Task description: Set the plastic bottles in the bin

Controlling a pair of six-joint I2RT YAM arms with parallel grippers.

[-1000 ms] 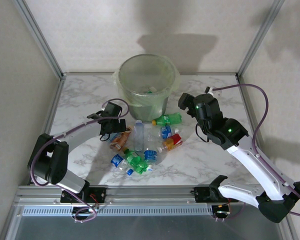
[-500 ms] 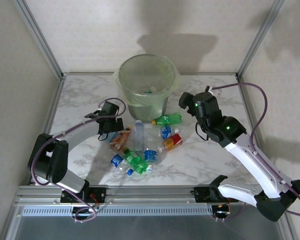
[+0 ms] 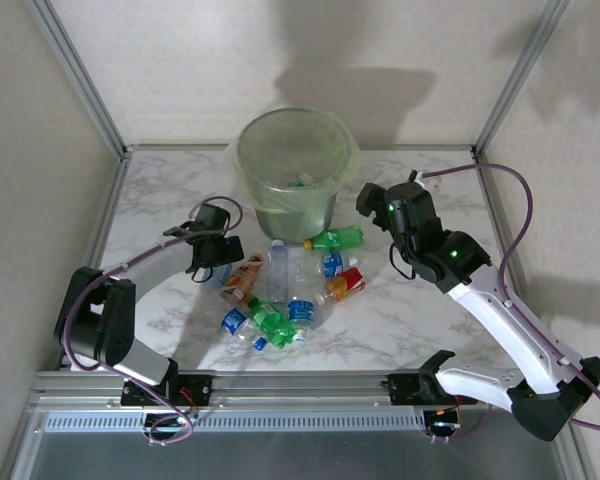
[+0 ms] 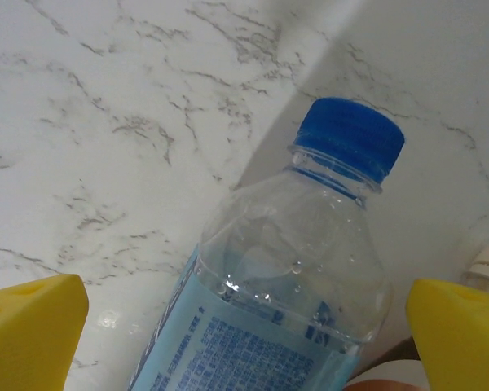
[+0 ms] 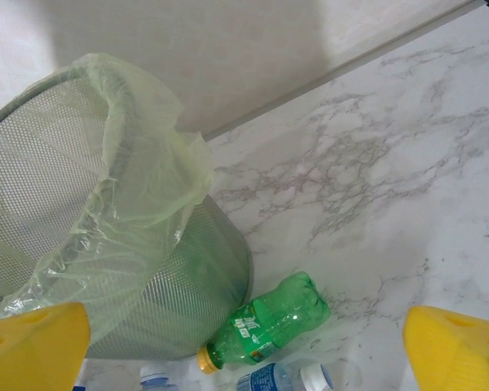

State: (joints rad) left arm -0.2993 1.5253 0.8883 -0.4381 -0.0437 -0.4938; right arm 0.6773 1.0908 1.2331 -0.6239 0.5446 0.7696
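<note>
From above, I see the bin (image 3: 290, 212) standing at the far middle of the marble table (image 3: 160, 190), with a few things lying at its bottom. The plastic bottles (image 3: 285, 285) lie in a heap on the table just in front of it. My left gripper (image 3: 212, 262) is low at the left edge of the heap, and my right gripper (image 3: 368, 203) is up beside the bin, on its right. In the left wrist view, the two yellow fingers (image 4: 28, 330) are spread wide and hold nothing. A clear bottle (image 4: 293, 269) with a blue cap (image 4: 350, 134) lies on the table in the gap between them. In the right wrist view, the yellow fingers (image 5: 460, 342) are also wide apart and empty. The bin's thin green bag (image 5: 147, 163) hangs over the rim, and a green bottle (image 5: 269, 322) with a yellow cap lies on the table against the foot of the bin.
</note>
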